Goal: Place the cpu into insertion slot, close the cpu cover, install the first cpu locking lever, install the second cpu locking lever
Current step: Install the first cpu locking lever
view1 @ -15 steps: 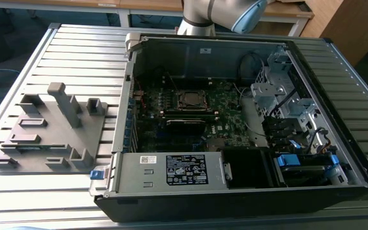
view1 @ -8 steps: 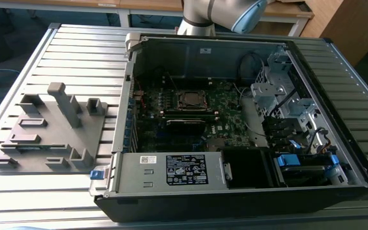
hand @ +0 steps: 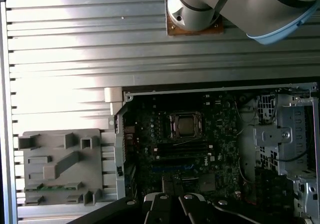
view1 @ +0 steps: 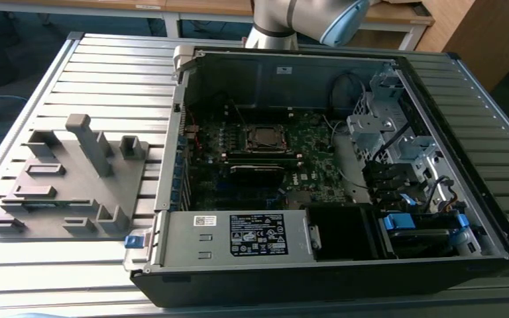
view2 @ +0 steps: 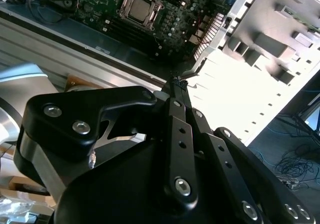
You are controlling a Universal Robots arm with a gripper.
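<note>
Gripper (view2: 177, 82) sits high, above the open computer case (view1: 325, 265) and well apart from the socket. Jaws look closed together, with nothing in them. Cpu (view2: 141, 6) appears to lie in the insertion slot (view1: 266, 147) already: there's a dull grey square mid-socket in both wrist views. From this far off I can't say it's fully seated. Cpu cover (view2: 131, 13) reads as a thin silver frame lying flat around the chip. Levers are too small to make out.

Handling, as a judgement: the chip is light, rigid and smooth-topped, so slick between pads. Its underside and the socket contacts are likely fragile. Take it by two opposite edges, keep it level, don't drag it. The cover is thin sheet metal on a hinge and would flex, so press on the frame, not through the window.

The surface is a slatted metal table (view1: 104, 66), ridged, with glare in the wrist views. A grey fixture (view1: 69, 185) with posts and pockets sits at the exterior view's left of the case.

Room is tight. The socket lies low on the green board (view1: 312, 149), walled in by the case sides. The drive cage (view1: 387, 132) is at the exterior view's right and long black slots run just beside the socket. Arm (view1: 299, 20) stands at the far edge
</note>
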